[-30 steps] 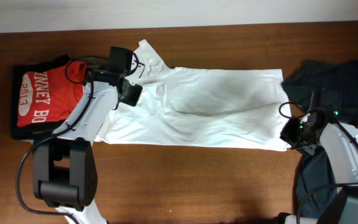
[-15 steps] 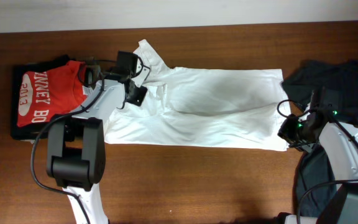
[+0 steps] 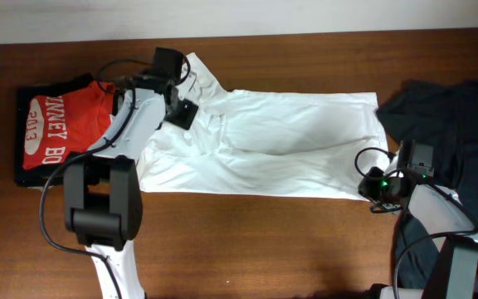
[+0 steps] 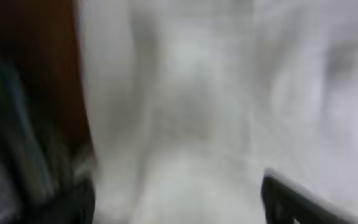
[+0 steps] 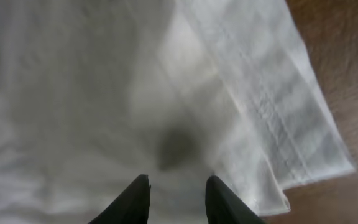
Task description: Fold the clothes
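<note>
The white T-shirt [image 3: 280, 141] lies spread sideways across the middle of the table, hem to the right. My left gripper [image 3: 181, 112] is over its upper left part, near a sleeve. The left wrist view is blurred; the fingers [image 4: 179, 208] stand wide apart over white cloth [image 4: 204, 93], so it is open. My right gripper [image 3: 370, 184] is at the shirt's lower right hem corner. In the right wrist view its fingers [image 5: 176, 190] are open just above the cloth, with the stitched hem [image 5: 272, 106] to their right. Nothing is held.
A red shirt with white lettering [image 3: 56, 124] lies on a dark garment at the far left. Dark grey garments [image 3: 451, 108] are piled at the right, under the right arm. Bare wooden table [image 3: 264, 241] runs along the front.
My right gripper has moved left onto the shirt's lower right corner. My left gripper has shifted a little toward the far edge of the table, over the shirt's upper left part.
</note>
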